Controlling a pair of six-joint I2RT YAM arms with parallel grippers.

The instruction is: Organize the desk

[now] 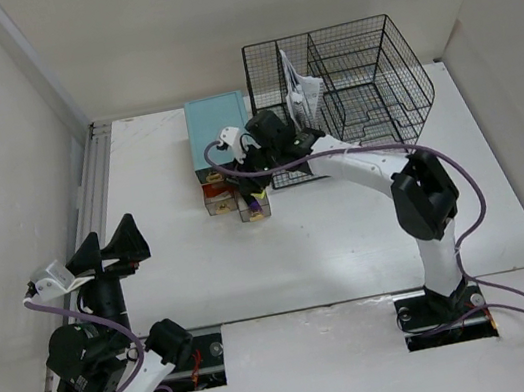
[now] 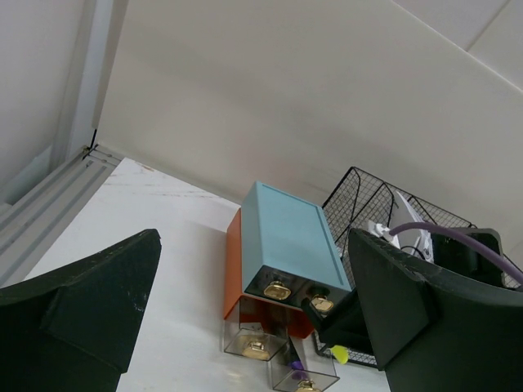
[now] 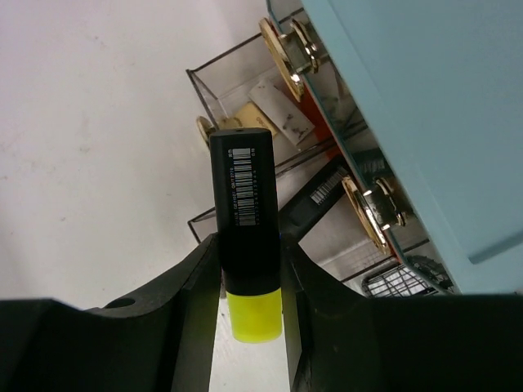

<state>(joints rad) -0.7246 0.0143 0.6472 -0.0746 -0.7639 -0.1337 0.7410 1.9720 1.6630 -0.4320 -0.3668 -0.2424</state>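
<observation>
The white desk (image 1: pixel 332 245) holds a teal-topped orange drawer box (image 1: pixel 218 133) at the back. Two of its clear drawers (image 1: pixel 218 195) stand pulled out in front. My right gripper (image 1: pixel 261 178) hangs over the right open drawer (image 3: pixel 327 220) and is shut on a black highlighter (image 3: pixel 243 196) with a yellow cap. The cap (image 2: pixel 339 353) also shows in the left wrist view. A second black marker (image 3: pixel 323 192) lies in that drawer. My left gripper (image 1: pixel 108 245) is open and empty near the desk's left edge, far from the box (image 2: pixel 286 237).
A black wire mesh rack (image 1: pixel 353 78) with white papers (image 1: pixel 299 88) stands at the back right, right of the box. A grey metal rail (image 1: pixel 88 186) runs along the desk's left edge. White walls close in the back and sides.
</observation>
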